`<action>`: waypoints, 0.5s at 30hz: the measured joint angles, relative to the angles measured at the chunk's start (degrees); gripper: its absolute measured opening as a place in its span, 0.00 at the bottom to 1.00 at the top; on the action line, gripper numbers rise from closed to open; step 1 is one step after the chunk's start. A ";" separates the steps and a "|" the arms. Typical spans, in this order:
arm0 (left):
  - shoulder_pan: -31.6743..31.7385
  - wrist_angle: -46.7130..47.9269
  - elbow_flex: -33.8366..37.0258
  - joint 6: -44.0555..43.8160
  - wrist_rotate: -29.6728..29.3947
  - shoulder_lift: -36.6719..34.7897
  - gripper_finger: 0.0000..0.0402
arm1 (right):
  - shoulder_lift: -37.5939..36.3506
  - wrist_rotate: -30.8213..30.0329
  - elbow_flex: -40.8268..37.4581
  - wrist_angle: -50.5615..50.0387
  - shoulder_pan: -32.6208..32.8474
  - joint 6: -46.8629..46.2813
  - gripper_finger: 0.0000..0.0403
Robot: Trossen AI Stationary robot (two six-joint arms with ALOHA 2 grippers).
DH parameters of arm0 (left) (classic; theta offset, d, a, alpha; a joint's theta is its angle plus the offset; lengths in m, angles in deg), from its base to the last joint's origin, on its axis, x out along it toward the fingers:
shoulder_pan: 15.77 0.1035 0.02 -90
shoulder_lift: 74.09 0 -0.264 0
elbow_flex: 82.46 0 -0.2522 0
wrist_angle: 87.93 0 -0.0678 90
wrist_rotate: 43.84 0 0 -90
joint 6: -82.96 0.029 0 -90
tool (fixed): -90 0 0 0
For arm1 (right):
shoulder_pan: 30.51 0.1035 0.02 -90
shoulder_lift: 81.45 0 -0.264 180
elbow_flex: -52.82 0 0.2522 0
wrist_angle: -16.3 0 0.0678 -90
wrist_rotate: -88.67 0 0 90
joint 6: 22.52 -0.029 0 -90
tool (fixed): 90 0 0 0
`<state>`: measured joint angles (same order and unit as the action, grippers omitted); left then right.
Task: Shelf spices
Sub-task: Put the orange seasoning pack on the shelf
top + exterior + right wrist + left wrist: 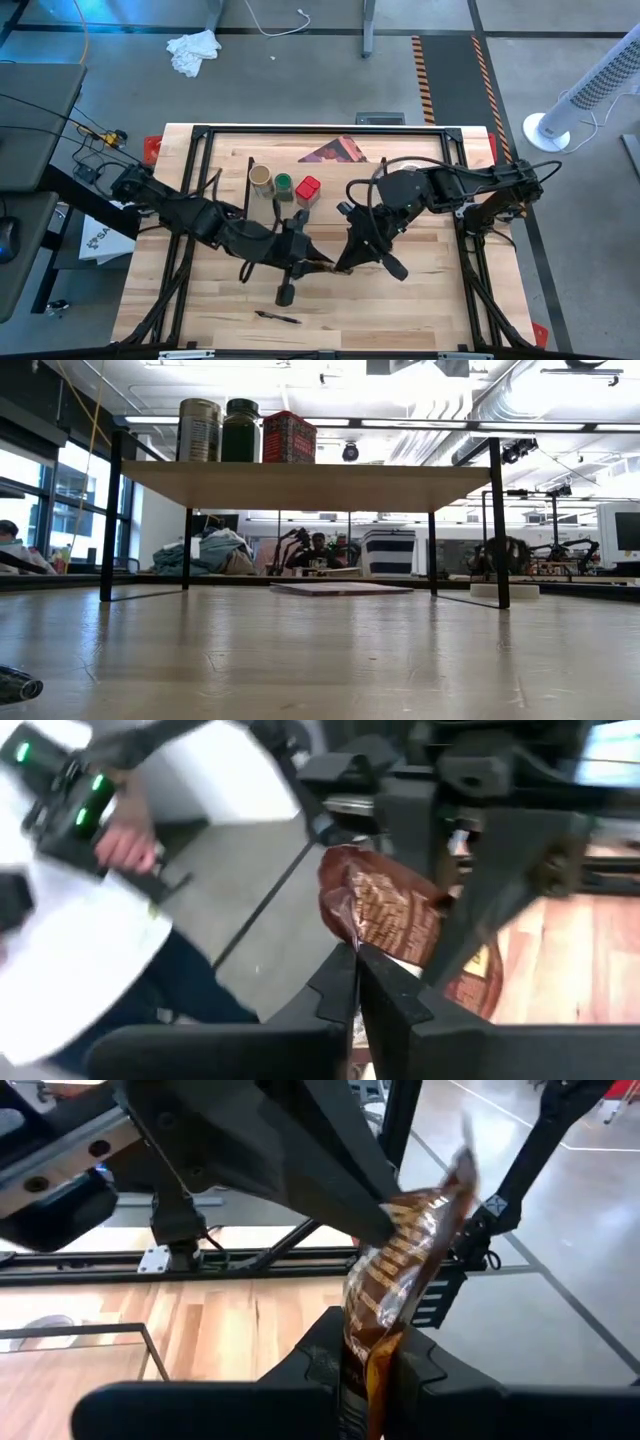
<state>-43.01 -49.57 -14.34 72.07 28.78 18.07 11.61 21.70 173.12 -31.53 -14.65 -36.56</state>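
A flat brown-orange packet hangs in the air between my two grippers, above the table's middle. My left gripper is shut on one end of it and my right gripper on the other. On the shelf's light wood top board stand a tan-topped jar, a green-lidded jar and a red tin, side by side near its left end. The low view shows neither gripper. My left gripper pinches the packet's near end between its two fingers. The packet rises slanting away from the fingers, clear of the table. My right gripper pinches the packet's opposite edge between its two fingers, coming from the table's right side. The packet stands above its fingertips, lifted clear.
A dark reddish printed card lies at the shelf's back edge, and a white tape roll lies past its right end. A dark pen lies near the table's front edge. A person in white holding a controller stands beyond the table.
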 joint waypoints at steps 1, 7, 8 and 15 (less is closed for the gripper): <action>-0.21 0.53 0.00 -0.27 -0.08 -0.36 0.06 | -0.04 -1.44 0.00 0.58 0.04 -1.79 0.03; -2.13 7.77 0.00 -5.26 -4.04 -2.68 0.05 | -0.50 -6.75 0.00 2.25 -0.09 -4.63 0.20; -2.55 8.85 0.00 -6.00 -4.64 -2.96 0.05 | -0.66 -7.82 0.00 2.65 -0.09 -5.60 0.24; -5.29 17.65 0.01 -11.99 -15.01 -4.85 0.05 | -1.55 -20.09 3.75 2.18 0.33 -4.96 0.51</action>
<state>-48.30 -31.92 -14.33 60.08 13.76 13.23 10.05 1.61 176.87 -29.35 -14.32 -41.51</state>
